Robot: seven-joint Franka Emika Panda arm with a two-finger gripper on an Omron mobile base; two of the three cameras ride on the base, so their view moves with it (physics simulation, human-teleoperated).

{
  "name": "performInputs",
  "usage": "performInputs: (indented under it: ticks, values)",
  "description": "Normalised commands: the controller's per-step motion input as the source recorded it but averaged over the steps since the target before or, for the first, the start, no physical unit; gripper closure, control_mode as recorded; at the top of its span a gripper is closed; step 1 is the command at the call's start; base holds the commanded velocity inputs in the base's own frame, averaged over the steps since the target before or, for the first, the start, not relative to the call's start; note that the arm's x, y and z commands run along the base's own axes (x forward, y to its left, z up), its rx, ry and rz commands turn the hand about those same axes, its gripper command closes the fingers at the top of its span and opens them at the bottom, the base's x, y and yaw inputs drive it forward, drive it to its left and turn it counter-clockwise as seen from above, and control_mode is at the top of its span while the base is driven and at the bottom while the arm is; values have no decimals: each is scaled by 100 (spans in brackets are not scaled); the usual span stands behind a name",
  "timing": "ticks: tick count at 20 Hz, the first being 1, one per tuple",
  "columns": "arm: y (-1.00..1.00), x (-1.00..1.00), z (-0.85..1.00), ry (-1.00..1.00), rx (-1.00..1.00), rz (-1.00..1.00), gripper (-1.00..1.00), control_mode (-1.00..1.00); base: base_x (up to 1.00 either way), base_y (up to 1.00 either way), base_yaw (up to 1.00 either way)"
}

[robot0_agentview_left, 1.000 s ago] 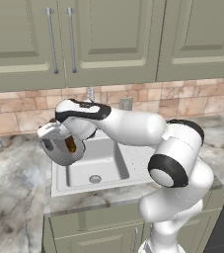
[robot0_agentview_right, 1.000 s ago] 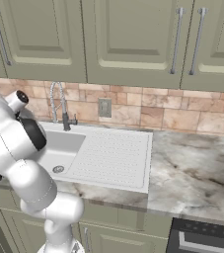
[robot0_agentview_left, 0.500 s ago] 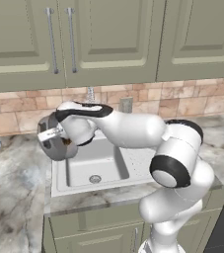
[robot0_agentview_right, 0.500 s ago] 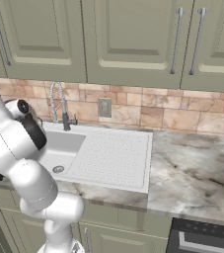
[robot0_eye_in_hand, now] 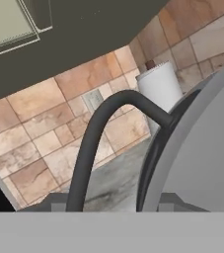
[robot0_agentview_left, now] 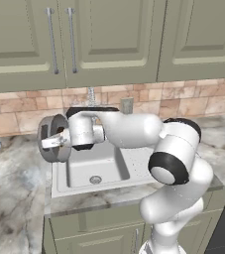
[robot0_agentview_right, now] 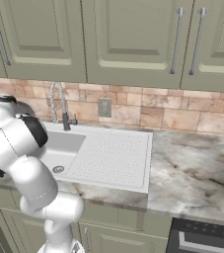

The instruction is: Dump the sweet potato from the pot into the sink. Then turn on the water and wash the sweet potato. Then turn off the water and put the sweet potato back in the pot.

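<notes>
**Change since earlier frames:** the pot has rolled from mouth-toward-me, with the orange-brown sweet potato showing inside, to standing on edge. Its position is unchanged, above the left rim of the sink.

**Gripper:** the fingers are narrowed on the pot. In the hand view the dark handle arches up from between them, with the grey pot wall to its right.

**Sweet potato:** I cannot see it, either in the basin or in the pot. I judge it is hidden behind the pot wall or just leaving it.

**Step in hand:** dumping.

**How I would do it well:**
- Keep the mouth over the basin, not over the bench to the left.
- Roll further, slowly, until the lump lies near the drain.
- Keep the grip firm throughout.
- Stay clear of the faucet at the far side.
</notes>
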Motion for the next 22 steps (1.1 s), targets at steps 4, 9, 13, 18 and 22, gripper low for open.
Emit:
performInputs:
  ticks: [4, 9, 13, 18, 22]
  values:
    - [-14, 9, -12, -2, 11, 0, 100, -100, 0, 0, 0]
    - [-20, 30, -6, -2, 9, 0, 100, -100, 0, 0, 0]
    - [-22, 34, 0, -3, 6, -1, 100, -100, 0, 0, 0]
    - [-22, 31, 0, -3, 5, -2, 100, -100, 0, 0, 0]
    - [-19, 28, 0, -1, 4, -3, 100, -100, 0, 0, 0]
